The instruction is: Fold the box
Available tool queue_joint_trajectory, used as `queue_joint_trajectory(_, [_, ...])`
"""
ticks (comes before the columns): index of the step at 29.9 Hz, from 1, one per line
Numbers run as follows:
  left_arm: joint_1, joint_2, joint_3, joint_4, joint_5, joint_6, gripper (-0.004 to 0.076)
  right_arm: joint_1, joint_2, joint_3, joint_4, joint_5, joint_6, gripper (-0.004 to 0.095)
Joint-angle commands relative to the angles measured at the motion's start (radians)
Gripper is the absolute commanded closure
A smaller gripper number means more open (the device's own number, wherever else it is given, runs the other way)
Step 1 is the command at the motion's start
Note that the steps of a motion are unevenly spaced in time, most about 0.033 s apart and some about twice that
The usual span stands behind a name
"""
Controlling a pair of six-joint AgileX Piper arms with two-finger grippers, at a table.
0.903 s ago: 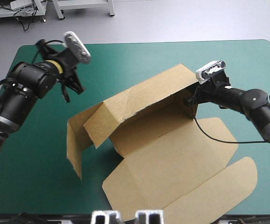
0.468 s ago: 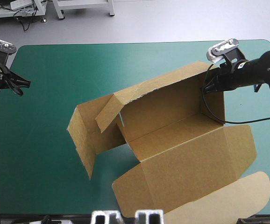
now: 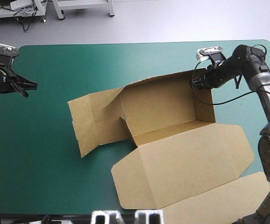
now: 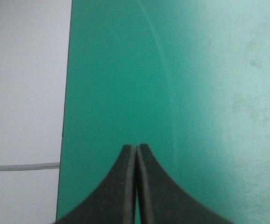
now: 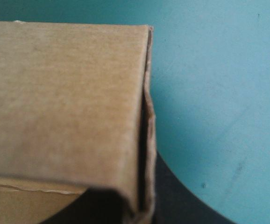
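Jaws pressed fully together on the left gripper point(image 4: 136, 147), the two black fingers point(image 4: 116, 191) meeting in one pointed arch with nothing between them. Hangs over bare teal-green cover point(image 3: 51, 177) right at the table's left edge, well apart from the box point(image 3: 167, 105).

Jaws all but shut on the right gripper point(image 3: 195, 83), pinching the brown board at the box's far right top corner, where back wall meets right end wall. In the right wrist view, only parts of both black fingers seen, one on each side of the doubled board edge, the rest hidden behind the sheet.

As for the box: half-built, spread from the middle of the table toward the near right corner.
- Long back wall raised, plain brown inside, its top edge running from the gripped corner toward the left.
- Short right end wall also raised, joined to the back wall at that corner.
- Floor panel a narrow strip at the foot of the walls.
- Left end open: flaps splayed outward, lying low on the cover, creased into several panels, not tucked.
- Wide lid panel flat toward the near edge, its corners cut at an angle.
- Beyond the lid, a rounded tuck flap reaching the table's near right corner, partly out of the high view.
- Board plain and unprinted.
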Motion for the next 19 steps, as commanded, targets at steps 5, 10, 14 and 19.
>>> queue_joint_trajectory(5, [0.002,-0.026,0.021,-0.054,-0.028,-0.002,0.0733,0.000,0.053,-0.044,0.111,0.109,-0.142,0.0590])
queue_joint_trajectory(10, [0.002,-0.028,0.021,-0.115,-0.033,0.052,0.0733,0.000,0.053,-0.150,0.129,0.096,-0.086,0.0286])
queue_joint_trajectory(14, [0.002,-0.028,0.021,-0.117,-0.051,0.054,0.0733,0.004,0.038,-0.275,0.078,0.150,0.048,0.0256])
queue_joint_trajectory(19, [0.002,-0.028,0.021,-0.138,-0.049,0.107,0.0733,0.036,-0.022,-0.267,-0.040,0.150,0.074,0.0257])
